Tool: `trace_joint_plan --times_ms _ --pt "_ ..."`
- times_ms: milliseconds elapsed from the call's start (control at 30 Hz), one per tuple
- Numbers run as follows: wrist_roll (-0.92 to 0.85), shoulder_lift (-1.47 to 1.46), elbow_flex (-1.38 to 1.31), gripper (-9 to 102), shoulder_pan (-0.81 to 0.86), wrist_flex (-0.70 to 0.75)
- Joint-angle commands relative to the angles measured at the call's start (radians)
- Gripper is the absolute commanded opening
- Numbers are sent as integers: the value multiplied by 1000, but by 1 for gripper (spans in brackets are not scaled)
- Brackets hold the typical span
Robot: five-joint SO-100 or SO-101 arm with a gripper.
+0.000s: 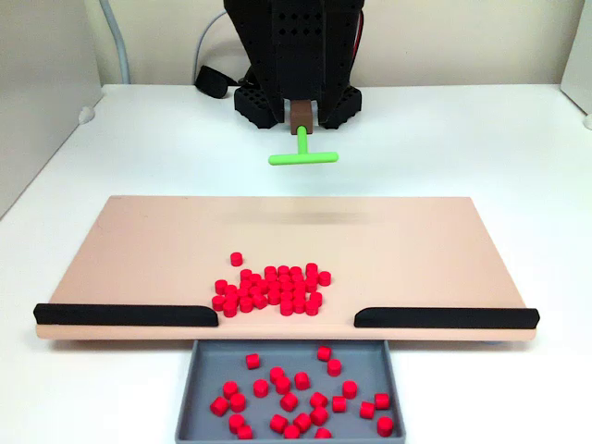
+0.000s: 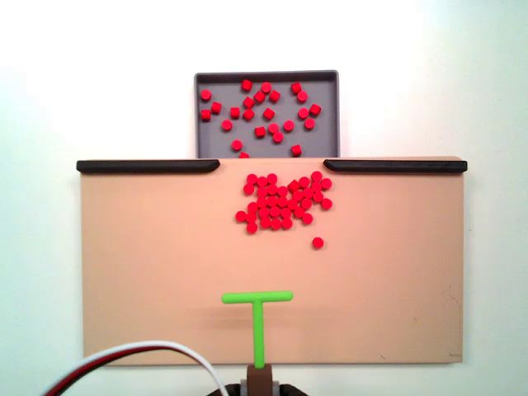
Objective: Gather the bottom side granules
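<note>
Your jaws [image 2: 260, 381] grasp the green T-stick [image 2: 257, 318] at lower center of the frame, the granules [image 2: 283, 202] lying straight above its crossbar, 1 stray lower right.

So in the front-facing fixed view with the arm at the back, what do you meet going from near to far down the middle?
Grey tray with loose red pieces → gap between the black rails → packed granules → bare board → green T-stick → end effector → arm base.
</note>
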Motion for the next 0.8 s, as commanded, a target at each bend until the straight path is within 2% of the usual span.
trace_joint_plan --times_ms 0,767 --pt "-6 6 -37 1 9 2" --pt "-35 6 -35 2 48 2"
